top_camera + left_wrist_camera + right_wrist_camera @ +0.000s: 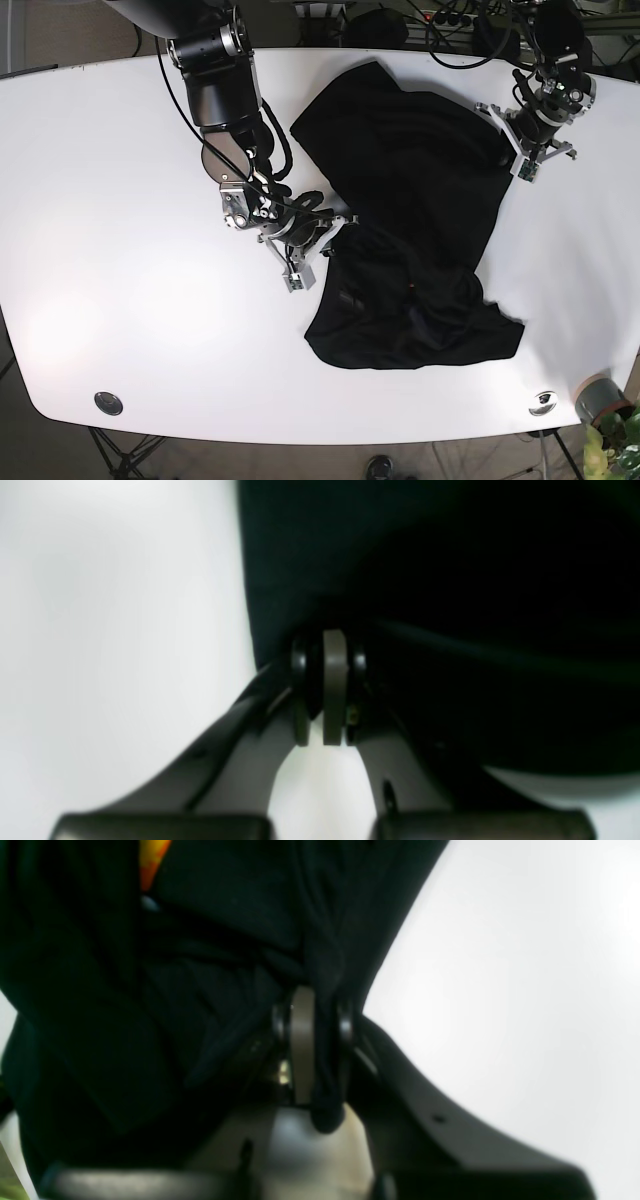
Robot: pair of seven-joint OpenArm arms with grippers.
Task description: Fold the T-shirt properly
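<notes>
A black T-shirt [420, 200] lies crumpled across the middle and right of the white table [120, 250]. Its lower half is bunched near the front. My right gripper [333, 223] sits at the shirt's left edge, and the right wrist view shows it [320, 1040] shut on a fold of the black fabric [200, 965]. An orange and yellow print [152, 860] peeks out at the top. At the shirt's far right edge, my left gripper [505, 135] is shut too. The left wrist view shows its fingertips [325, 660] pinching the cloth's edge [400, 555].
Two round metal fittings [108, 402] [543, 402] sit in the table's front edge. A grey pot with a plant [600, 400] stands off the front right corner. Cables [450, 20] run behind the back edge. Bare table [100, 630] lies left of the shirt.
</notes>
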